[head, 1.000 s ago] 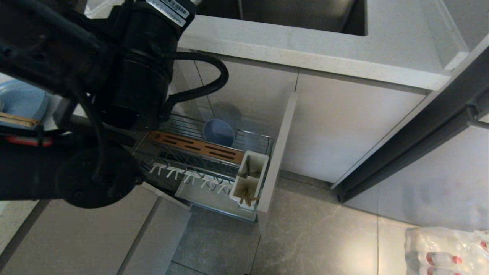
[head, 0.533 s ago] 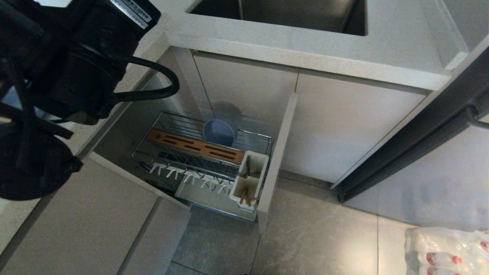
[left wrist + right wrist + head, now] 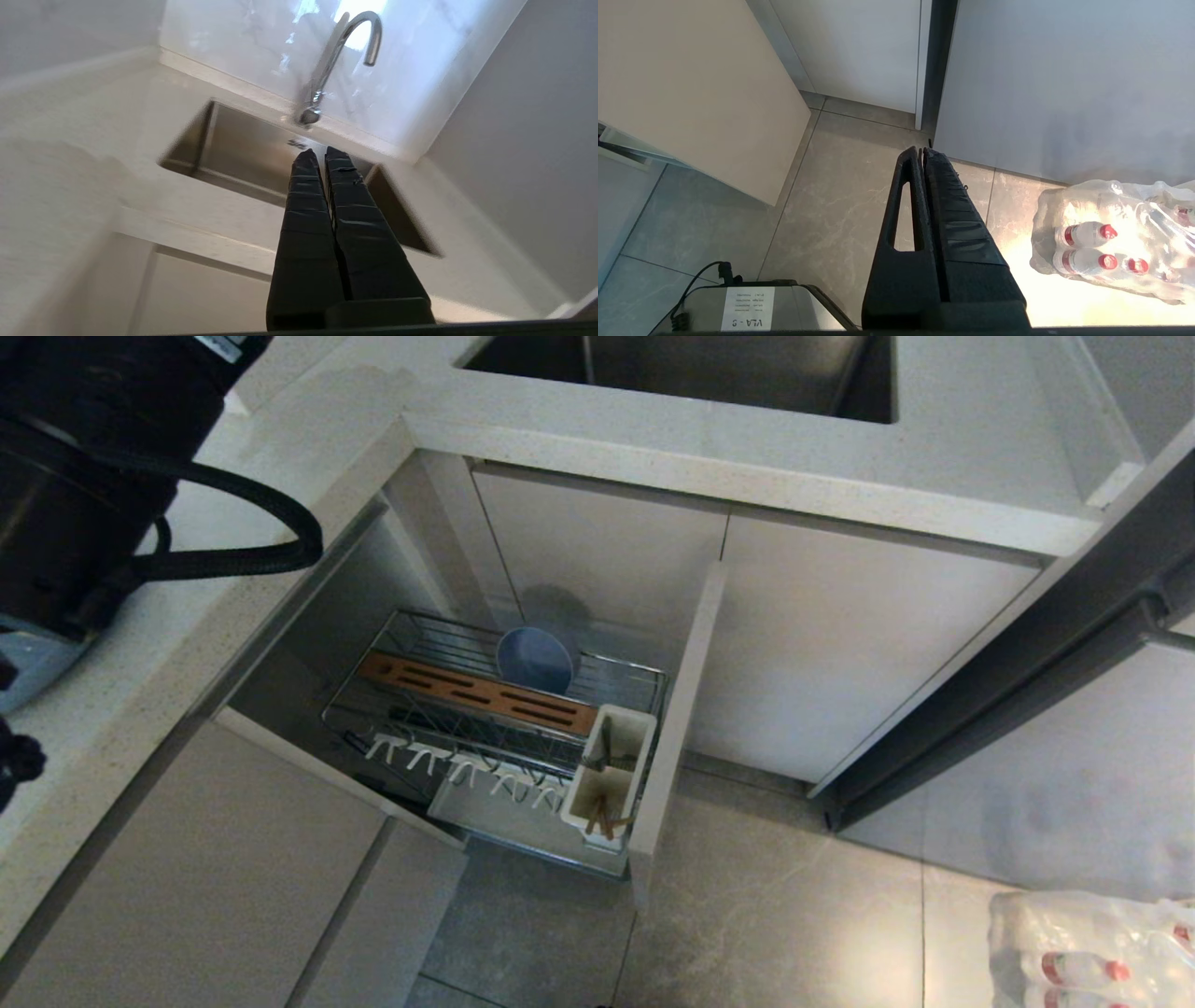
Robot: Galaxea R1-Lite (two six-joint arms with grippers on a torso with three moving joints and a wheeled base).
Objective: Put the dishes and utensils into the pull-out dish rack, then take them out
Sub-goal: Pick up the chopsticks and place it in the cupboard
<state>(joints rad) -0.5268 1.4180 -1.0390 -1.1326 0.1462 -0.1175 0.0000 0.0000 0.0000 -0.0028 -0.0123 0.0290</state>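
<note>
The pull-out dish rack (image 3: pixel 439 747) stands drawn out below the counter, its beige front panel (image 3: pixel 680 709) on the right. A light-blue bowl (image 3: pixel 534 660) leans on its edge in the rack behind the wooden strip (image 3: pixel 476 693). Brown chopsticks (image 3: pixel 605 823) stick out of the white utensil cup (image 3: pixel 624 733); a thin dark handle stands in its rear compartment. A light-blue dish edge (image 3: pixel 26 665) shows on the counter under my left arm (image 3: pixel 75 476). My left gripper (image 3: pixel 323 156) is shut and empty, pointing over the sink (image 3: pixel 243 149). My right gripper (image 3: pixel 921 151) hangs shut above the floor.
The faucet (image 3: pixel 336 56) rises behind the sink. The white counter (image 3: pixel 747 457) runs along the top of the head view. A closed grey fridge (image 3: pixel 1027 672) stands right of the rack. A wrapped pack of bottles (image 3: pixel 1111 238) lies on the tiled floor by the right arm.
My left arm has drawn up and away to the left, uncovering the rack and the counter edge. The bowl and the utensils in the rack have not moved.
</note>
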